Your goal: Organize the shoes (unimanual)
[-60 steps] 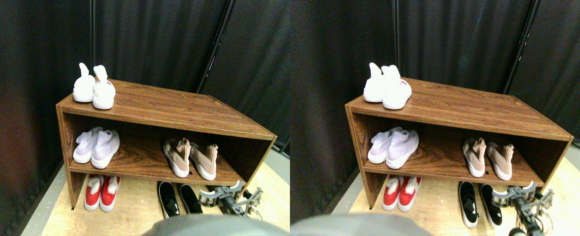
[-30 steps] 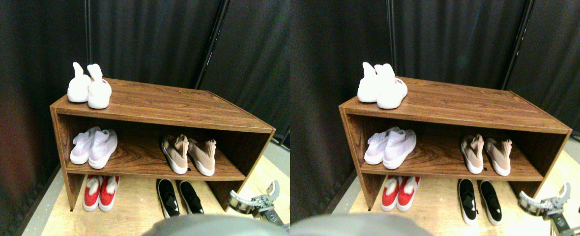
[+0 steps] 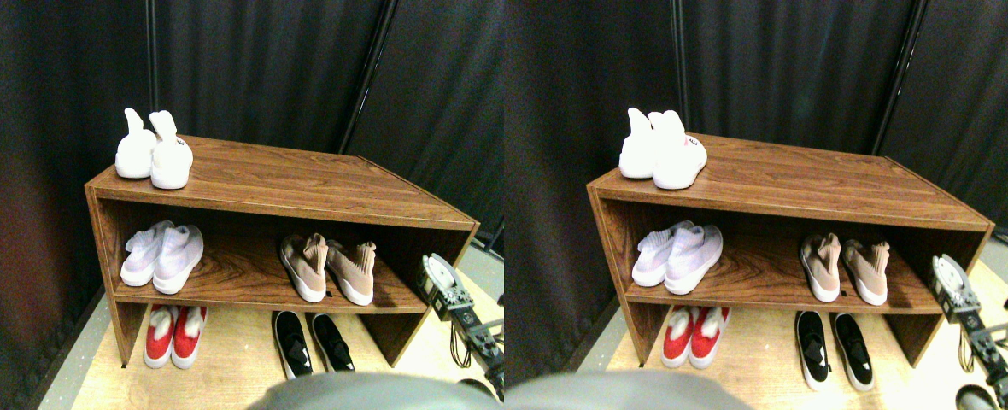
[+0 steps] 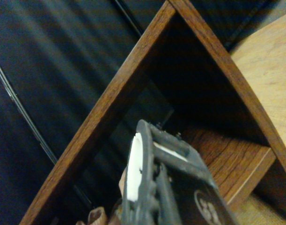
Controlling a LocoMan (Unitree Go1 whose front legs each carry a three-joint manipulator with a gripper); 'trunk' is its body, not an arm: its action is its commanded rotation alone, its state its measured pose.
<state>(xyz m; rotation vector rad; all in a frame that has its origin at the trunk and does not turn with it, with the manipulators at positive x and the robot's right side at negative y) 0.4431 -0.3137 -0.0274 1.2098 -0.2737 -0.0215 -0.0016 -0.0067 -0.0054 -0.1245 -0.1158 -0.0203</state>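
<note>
Five pairs of shoes stand in a wooden shoe rack (image 3: 299, 184). A white pair (image 3: 154, 155) is on the top board at the left. On the middle shelf are a pale-lavender pair (image 3: 162, 254) at the left and a dusty-pink pair (image 3: 329, 269) at the right. A red pair (image 3: 175, 333) and a black pair (image 3: 309, 342) stand on the floor under the shelf. My right gripper (image 3: 438, 275) hangs at the rack's right end, level with the middle shelf, holding nothing I can see. In the wrist view the gripper (image 4: 143, 150) faces the rack's right upper corner (image 4: 147, 51).
Black curtains (image 3: 282, 68) hang close behind and to the left of the rack. The rack's right side panel (image 3: 436, 273) is right by the gripper. Pale wooden floor (image 3: 239, 359) lies in front of the rack and beyond its right end.
The gripper has left the floor by the black pair, swung right and risen to the rack's right end at middle-shelf height. The camera shifted slightly. No shoe has moved.
</note>
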